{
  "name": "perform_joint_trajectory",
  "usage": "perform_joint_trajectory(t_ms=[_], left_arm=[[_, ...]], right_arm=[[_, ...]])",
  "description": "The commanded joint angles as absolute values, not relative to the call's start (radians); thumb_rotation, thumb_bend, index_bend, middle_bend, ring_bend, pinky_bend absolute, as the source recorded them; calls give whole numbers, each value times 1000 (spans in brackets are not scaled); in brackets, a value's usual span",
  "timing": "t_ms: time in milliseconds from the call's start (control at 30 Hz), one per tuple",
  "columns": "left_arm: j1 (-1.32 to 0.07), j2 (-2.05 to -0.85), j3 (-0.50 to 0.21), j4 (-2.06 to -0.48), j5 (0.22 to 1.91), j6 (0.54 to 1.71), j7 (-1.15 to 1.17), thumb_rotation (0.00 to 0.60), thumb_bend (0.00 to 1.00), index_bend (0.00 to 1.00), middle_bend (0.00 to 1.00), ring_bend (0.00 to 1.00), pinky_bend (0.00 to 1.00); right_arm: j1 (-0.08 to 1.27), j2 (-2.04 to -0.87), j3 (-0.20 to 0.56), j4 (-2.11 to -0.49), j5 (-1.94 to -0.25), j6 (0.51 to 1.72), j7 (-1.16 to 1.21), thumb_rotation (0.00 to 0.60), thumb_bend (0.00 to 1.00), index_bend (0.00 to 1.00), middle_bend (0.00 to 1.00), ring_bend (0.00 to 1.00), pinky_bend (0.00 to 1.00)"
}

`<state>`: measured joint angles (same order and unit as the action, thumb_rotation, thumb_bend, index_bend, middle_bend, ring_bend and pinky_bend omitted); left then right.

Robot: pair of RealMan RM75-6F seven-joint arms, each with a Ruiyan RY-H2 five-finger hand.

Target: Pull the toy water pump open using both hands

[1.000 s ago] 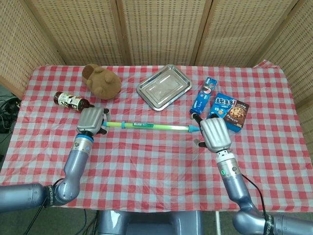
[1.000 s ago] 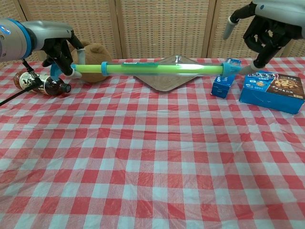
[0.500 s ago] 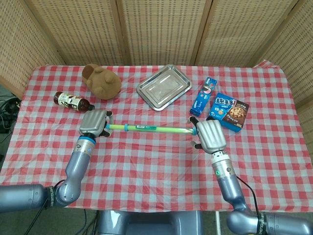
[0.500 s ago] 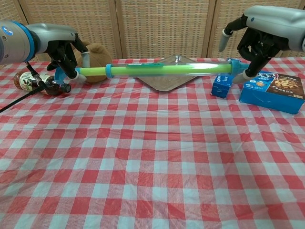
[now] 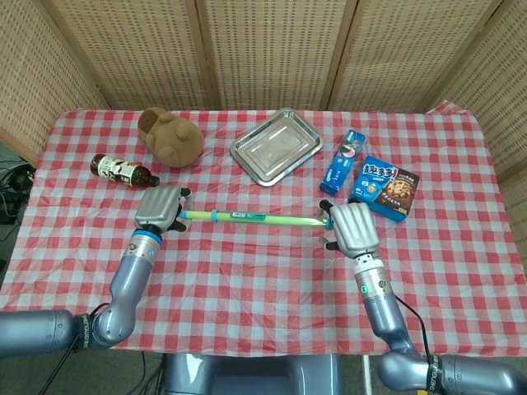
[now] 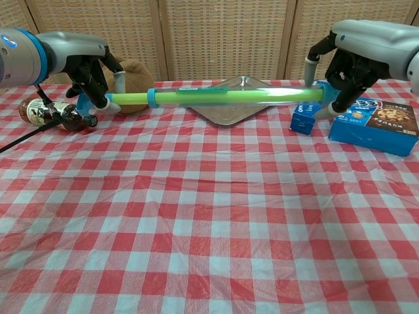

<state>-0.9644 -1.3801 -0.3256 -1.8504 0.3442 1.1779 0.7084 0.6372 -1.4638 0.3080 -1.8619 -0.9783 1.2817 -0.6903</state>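
You hold the long green plastic toy water pump [image 6: 222, 97] level above the red checked tablecloth [image 6: 196, 216], left hand [image 5: 160, 208] gripping its handle end, right hand [image 5: 352, 228] its nozzle end, so opposite pulls can slide it open.

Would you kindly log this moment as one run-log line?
left hand: holds pump handle end | right hand: holds barrel end | pump: held level above table

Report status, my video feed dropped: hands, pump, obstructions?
Left hand and right hand each grip one end of the toy water pump. Pump held level above the tablecloth. Metal tray behind it, apart.
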Motion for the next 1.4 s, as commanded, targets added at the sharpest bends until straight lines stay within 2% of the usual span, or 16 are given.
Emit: perform_joint_trajectory(t_ms=[33,167,467,1400], left_arm=[[-967,-1378,-323,-1851,344,1174,704,600,645,869,934,853,747],[-970,-1376,-319,-1851,343,1174,699,600,644,869,934,853,747],[-969,-1367,-308,-1857,351,1172,683,600,645,869,934,853,747],[-917,-1305,-237,-1839,398,1169,632,600,645,869,934,853,747]], right_arm=[[641,-1471,306,-1851,-982,1288,-685,600,350,538,958,920,493],[644,-1479,300,-1836,-994,1301,-682,600,372,614,979,939,506],[645,-1488,292,-1822,-1021,1325,-671,600,379,663,994,951,510],[603,-1445,265,-1759,-992,1344,-636,600,380,679,995,952,509]])
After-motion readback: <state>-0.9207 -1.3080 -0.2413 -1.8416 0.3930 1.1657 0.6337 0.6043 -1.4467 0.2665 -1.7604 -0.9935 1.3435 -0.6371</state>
